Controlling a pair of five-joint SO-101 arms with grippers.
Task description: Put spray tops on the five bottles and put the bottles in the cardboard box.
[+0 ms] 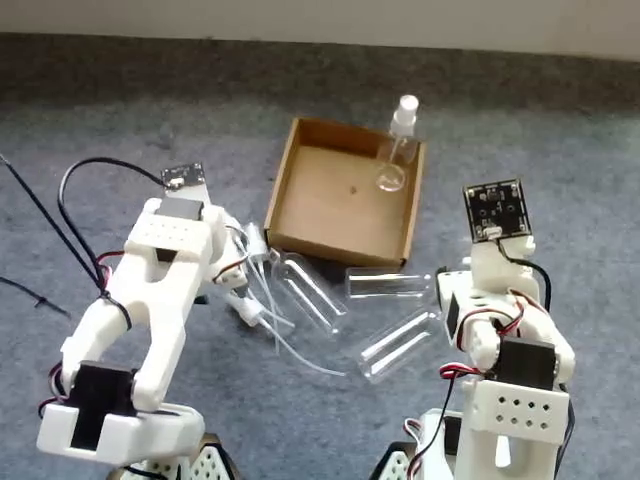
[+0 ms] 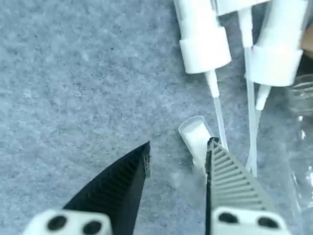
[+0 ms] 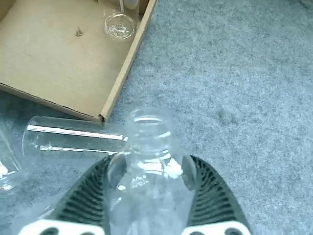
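Note:
My right gripper [image 3: 149, 164] is shut on a clear bottle [image 3: 146, 147] without a top, its open neck pointing toward the cardboard box [image 3: 58, 63]. In the box [image 1: 340, 200] stands one bottle with a white spray top [image 1: 402, 140]. My left gripper [image 2: 179, 149] is open just above the carpet, and a small white cap [image 2: 194, 134] lies beside one fingertip. Just beyond it lie white spray tops [image 2: 203, 41] [image 2: 276, 54] with long dip tubes. In the high view this gripper [image 1: 240, 290] sits among the tops, left of the box's near corner.
Three more clear topless bottles lie on the grey carpet in front of the box: one [image 1: 390, 283] along its near wall, one [image 1: 400, 345] slanted beside the right arm, one [image 1: 310, 290] near the spray tops. Black cables trail at the left.

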